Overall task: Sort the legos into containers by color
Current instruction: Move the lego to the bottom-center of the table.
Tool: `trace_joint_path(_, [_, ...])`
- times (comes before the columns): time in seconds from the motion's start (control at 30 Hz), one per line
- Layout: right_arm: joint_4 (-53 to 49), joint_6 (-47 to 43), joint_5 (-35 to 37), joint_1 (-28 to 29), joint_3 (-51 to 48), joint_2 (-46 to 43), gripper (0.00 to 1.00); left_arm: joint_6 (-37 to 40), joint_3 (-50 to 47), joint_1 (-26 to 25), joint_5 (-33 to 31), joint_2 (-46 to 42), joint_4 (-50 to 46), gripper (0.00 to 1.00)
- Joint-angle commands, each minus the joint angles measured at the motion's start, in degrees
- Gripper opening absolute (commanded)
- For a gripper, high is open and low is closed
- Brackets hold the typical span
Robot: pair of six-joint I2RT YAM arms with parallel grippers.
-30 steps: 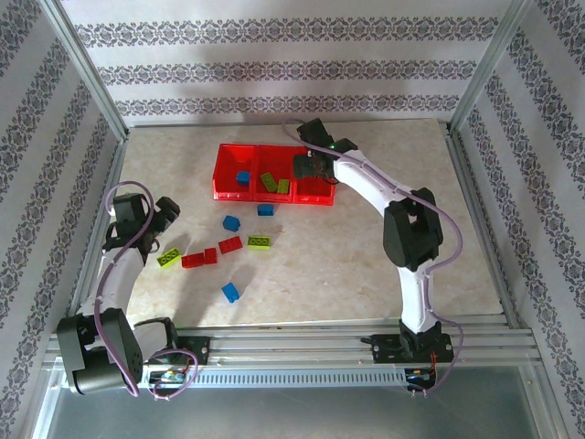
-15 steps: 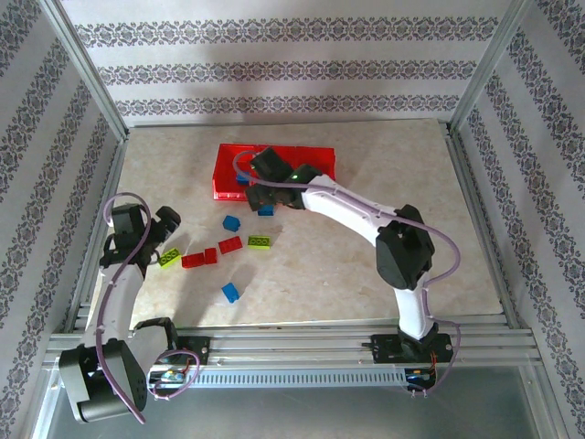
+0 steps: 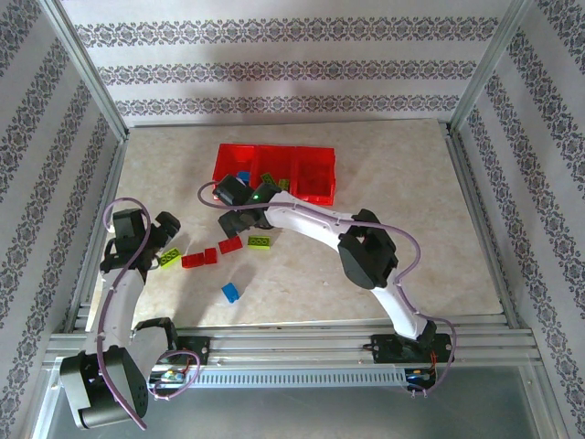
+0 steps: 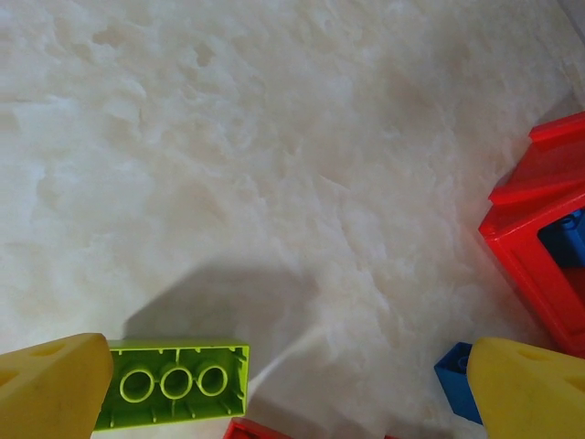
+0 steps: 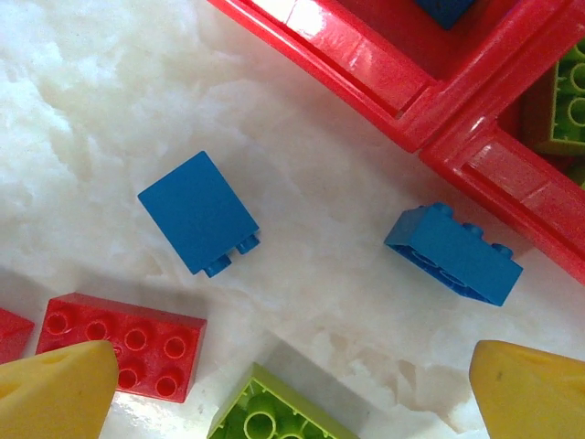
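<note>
Right hand [image 5: 292, 391] spread wide above 2 blue legos [image 5: 196, 224] beside tray [image 5: 366, 71].

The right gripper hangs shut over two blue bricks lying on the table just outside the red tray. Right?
No: the right gripper is open, its fingers wide apart at the bottom corners of the right wrist view. The two blue bricks lie on the table just outside the red tray.

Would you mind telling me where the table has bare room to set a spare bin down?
The table is bare right of the tray, out to its right edge, and behind the tray. The front patch right of the blue brick is free, though the right arm crosses it. Crowded: loose bricks between tray and left arm.
</note>
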Motion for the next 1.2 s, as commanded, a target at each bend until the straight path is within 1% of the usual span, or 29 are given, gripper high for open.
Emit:
trace_joint_path(0.0, [-2.54, -0.11, 0.01, 0.73, 3.67, 2.65, 0.98, -0.69, -1.2, -0.4, -0.81, -0.7, -1.36, 1.0])
trace_joint_path(0.17, [-4.13, -0.78, 0.75, 0.9, 8.16, 6.54, 0.98, -0.78, -1.36, -0.39, -0.81, -0.3, -0.77, 1.0])
trace_joint_path(0.47, [-10.78, -3.07, 6.91, 2.75, 20.28, 15.21, 0.98, -0.72, -1.33, -0.4, -1.16, 0.31, -0.03, 1.0])
trace_joint_path(0.73, [-13.61, -5.59, 11.01, 4.16, 25.87, 19.65, 0.98, -0.79, -0.85, -0.39, -0.63, 1.54, 0.97, 1.0])
trace_joint_path(0.9, [-14.71, -6.82, 11.35, 5.02, 27.19, 20.78, 0.98, -0.79, -0.64, -0.4, -0.63, 1.99, 1.48, 1.0])
trace_joint_path(1.17, [-14.98, -7.45, 10.67, 6.12, 25.17, 19.49, 0.98, -0.77, -0.15, -0.36, -0.46, 2.61, 1.95, 1.0])
